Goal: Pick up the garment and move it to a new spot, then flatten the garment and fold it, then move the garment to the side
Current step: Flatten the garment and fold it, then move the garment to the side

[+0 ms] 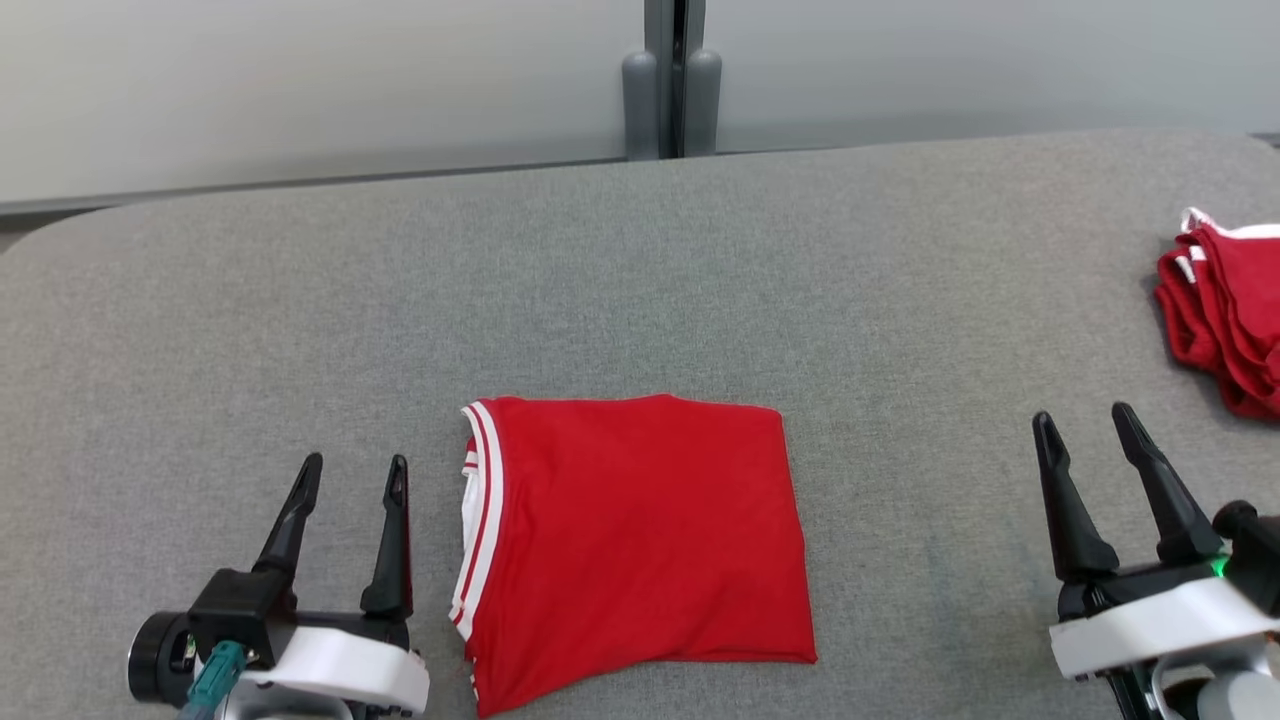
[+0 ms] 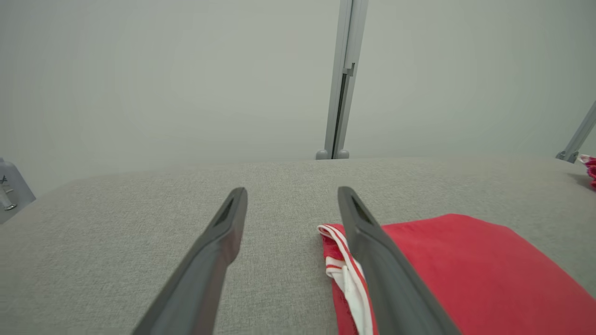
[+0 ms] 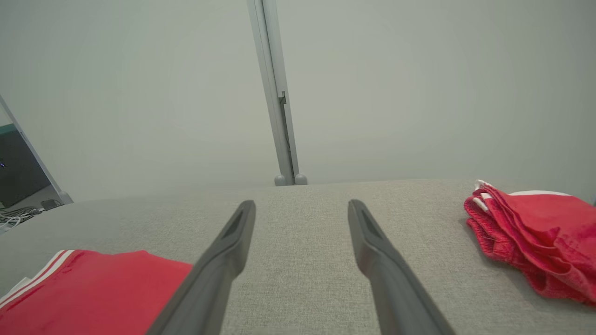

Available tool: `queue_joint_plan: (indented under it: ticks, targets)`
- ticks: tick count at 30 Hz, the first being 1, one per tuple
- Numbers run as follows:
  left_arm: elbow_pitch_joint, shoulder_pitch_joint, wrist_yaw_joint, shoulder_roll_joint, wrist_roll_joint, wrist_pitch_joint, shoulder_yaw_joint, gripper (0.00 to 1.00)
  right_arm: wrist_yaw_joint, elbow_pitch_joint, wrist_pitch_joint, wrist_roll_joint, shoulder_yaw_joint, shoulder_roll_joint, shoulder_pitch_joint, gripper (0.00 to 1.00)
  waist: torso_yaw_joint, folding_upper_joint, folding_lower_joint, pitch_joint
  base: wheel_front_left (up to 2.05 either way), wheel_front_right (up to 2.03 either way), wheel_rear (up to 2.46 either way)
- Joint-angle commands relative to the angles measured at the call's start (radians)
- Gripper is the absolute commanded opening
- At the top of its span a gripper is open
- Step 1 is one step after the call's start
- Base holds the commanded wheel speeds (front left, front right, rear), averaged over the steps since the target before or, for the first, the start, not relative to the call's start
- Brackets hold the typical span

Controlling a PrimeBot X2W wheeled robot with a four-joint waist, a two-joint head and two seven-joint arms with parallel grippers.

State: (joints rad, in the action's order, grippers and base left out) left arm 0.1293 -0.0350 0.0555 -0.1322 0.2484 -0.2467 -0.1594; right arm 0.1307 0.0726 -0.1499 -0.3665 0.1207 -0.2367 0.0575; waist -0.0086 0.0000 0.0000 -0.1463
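The garment (image 1: pixel 630 540) is red with white-striped trim and lies folded into a flat rectangle on the grey table (image 1: pixel 640 280), near the front middle. Its striped edge (image 2: pixel 342 270) faces my left side. My left gripper (image 1: pixel 352 478) hovers open just left of it, fingers apart with nothing between them. In the left wrist view the garment (image 2: pixel 465 274) lies behind the right finger (image 2: pixel 386 270). My right gripper (image 1: pixel 1085 425) stands open well to the right of the garment, empty. The right wrist view has the garment (image 3: pixel 93 293) at lower left.
Another pile of red cloth (image 1: pixel 1225 310) lies bunched at the table's right edge, also in the right wrist view (image 3: pixel 535 237). A pale wall with a grey post (image 1: pixel 672 80) stands behind the table. Bare grey surface stretches across the far half.
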Motion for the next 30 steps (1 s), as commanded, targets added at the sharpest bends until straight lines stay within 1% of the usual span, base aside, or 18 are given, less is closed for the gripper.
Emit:
queue_joint_plan:
  ticks: [1, 14, 21, 30]
  targets:
    - [-0.004, 0.015, 0.007, -0.009, 0.007, 0.006, 0.004, 1.0, 0.0, -0.013, 0.01, 0.01, -0.007, 0.003, -0.02, 1.0, -0.002, 0.0, 0.0, 0.022, 0.0, 0.0, 0.0]
    - [-0.014, 0.138, -0.003, -0.064, 0.038, 0.032, 0.026, 1.0, 0.0, -0.088, 0.099, 0.072, -0.059, 0.044, -0.174, 1.0, 0.017, 0.0, 0.0, 0.15, 0.0, 0.0, 0.0]
    - [-0.012, 0.16, -0.017, -0.08, 0.059, 0.031, 0.031, 1.0, 0.0, -0.131, 0.13, 0.085, -0.079, 0.055, -0.229, 1.0, 0.031, 0.0, 0.0, 0.176, 0.0, 0.0, 0.0]
    - [-0.003, 0.167, -0.027, -0.092, 0.071, 0.037, 0.027, 1.0, 0.0, -0.151, 0.154, 0.089, -0.088, 0.059, -0.237, 1.0, 0.031, 0.0, 0.0, 0.181, 0.0, 0.0, 0.0]
